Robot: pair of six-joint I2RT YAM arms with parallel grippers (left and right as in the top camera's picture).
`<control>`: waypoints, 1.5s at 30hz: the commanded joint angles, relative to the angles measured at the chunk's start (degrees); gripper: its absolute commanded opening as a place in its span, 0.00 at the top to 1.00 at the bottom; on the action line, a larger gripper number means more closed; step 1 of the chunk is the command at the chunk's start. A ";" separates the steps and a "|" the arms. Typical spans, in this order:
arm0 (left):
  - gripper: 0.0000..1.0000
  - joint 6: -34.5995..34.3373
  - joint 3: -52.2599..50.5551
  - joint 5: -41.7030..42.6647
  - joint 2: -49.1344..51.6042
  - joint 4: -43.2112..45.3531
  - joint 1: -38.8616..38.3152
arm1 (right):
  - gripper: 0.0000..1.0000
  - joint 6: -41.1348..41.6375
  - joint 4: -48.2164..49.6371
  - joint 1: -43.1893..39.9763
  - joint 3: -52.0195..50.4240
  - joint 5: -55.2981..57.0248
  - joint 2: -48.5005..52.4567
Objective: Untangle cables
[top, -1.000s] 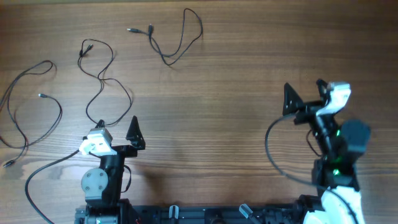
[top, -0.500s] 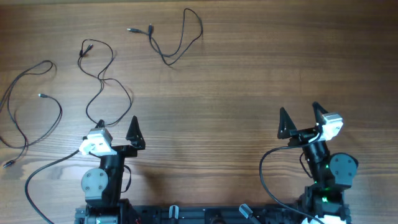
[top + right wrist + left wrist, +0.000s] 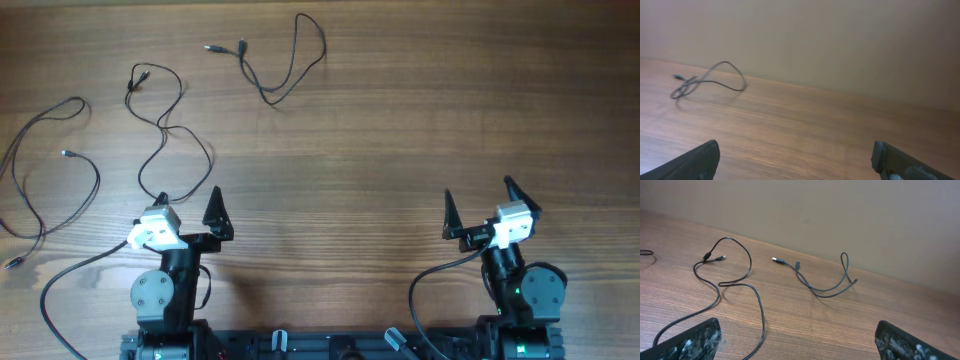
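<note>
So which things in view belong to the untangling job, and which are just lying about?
Belongs to the job:
- left cable
- middle cable
- far cable
All three lie apart, none crossing another.

Not part of it:
- thick lead on the left arm
- thick lead on the right arm
- wooden table

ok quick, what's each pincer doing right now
left pincer: open, holding nothing
right pincer: open, holding nothing

A wood-grain table meets a plain beige wall.
</note>
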 commanded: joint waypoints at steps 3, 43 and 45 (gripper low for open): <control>0.00 -0.11 -0.37 0.22 -0.55 -0.20 0.46 | 0.00 0.37 -0.22 1.70 -0.07 8.76 -0.92; 0.00 -0.11 -0.37 0.20 -0.55 -0.20 0.46 | 0.00 5.42 -0.15 1.68 -0.07 8.72 -0.90; 0.00 -0.13 -0.37 0.22 -0.55 -0.20 0.46 | 0.00 5.42 -0.15 1.68 -0.07 8.72 -0.90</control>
